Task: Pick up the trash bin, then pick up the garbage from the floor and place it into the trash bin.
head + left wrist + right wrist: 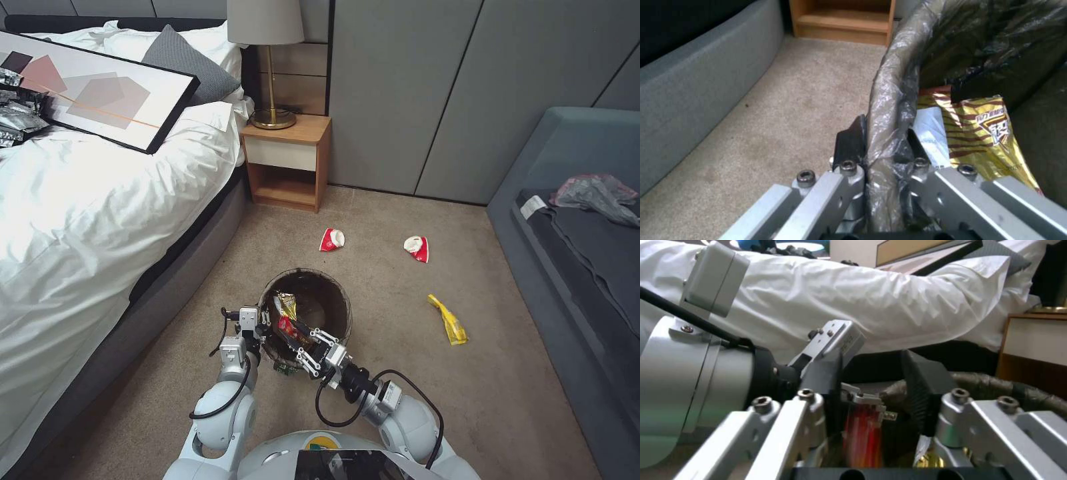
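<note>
The head camera looks steeply down from above both arms at the carpeted floor. Each wrist camera peers close along its tool's metal fingers. All three share the round, brown, plastic-lined trash bin between the tools.

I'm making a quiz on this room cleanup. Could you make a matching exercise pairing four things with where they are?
Things:
1. yellow wrapper
2. gold snack bag
3. left gripper
4. lamp

Places:
A. on the wooden nightstand
B. clamped on the rim of the trash bin
C. on the carpet near the grey sofa
D. inside the trash bin

Pairs: 1-C, 2-D, 3-B, 4-A
</note>
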Tool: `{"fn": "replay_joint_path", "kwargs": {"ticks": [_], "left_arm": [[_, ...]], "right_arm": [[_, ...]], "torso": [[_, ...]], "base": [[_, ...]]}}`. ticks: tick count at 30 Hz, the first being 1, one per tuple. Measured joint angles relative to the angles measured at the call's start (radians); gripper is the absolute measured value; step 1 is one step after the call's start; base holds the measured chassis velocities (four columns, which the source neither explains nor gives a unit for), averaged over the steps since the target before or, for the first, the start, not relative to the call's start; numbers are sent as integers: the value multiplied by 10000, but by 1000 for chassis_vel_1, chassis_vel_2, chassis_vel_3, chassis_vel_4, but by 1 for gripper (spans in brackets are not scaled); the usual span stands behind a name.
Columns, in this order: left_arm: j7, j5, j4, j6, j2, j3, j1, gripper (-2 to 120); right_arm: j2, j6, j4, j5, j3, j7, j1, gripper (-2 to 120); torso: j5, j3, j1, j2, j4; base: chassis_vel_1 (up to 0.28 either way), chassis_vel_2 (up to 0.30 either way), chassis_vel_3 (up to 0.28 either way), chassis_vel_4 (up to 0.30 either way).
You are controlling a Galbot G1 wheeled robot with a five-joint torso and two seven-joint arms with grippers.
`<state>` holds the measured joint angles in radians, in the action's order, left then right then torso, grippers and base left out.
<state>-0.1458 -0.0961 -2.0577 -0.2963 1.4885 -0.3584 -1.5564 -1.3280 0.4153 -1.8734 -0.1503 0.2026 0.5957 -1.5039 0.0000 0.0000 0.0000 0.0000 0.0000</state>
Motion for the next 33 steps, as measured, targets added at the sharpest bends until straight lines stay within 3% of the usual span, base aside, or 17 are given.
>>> {"fn": "replay_joint_path", "kwargs": {"ticks": [3, 17, 33], "left_arm": [[0, -7, 2, 0, 1, -2, 1, 5], [6, -10, 4, 2, 12, -3, 3, 5], [6, -17, 10, 7, 5, -41, 2, 5]], "right_arm": [[0, 0, 6, 18, 34, -40, -10, 51], [-36, 42, -97, 17, 177, -200, -3, 99], [-183, 115, -855, 15, 505, -1032, -99, 100]], "torso": [[0, 0, 0, 0, 0], [0, 0, 0, 0, 0], [0, 0, 0, 0, 1]], "base": [[0, 0, 0, 0], [0, 0, 0, 0], [0, 0, 0, 0]]}}
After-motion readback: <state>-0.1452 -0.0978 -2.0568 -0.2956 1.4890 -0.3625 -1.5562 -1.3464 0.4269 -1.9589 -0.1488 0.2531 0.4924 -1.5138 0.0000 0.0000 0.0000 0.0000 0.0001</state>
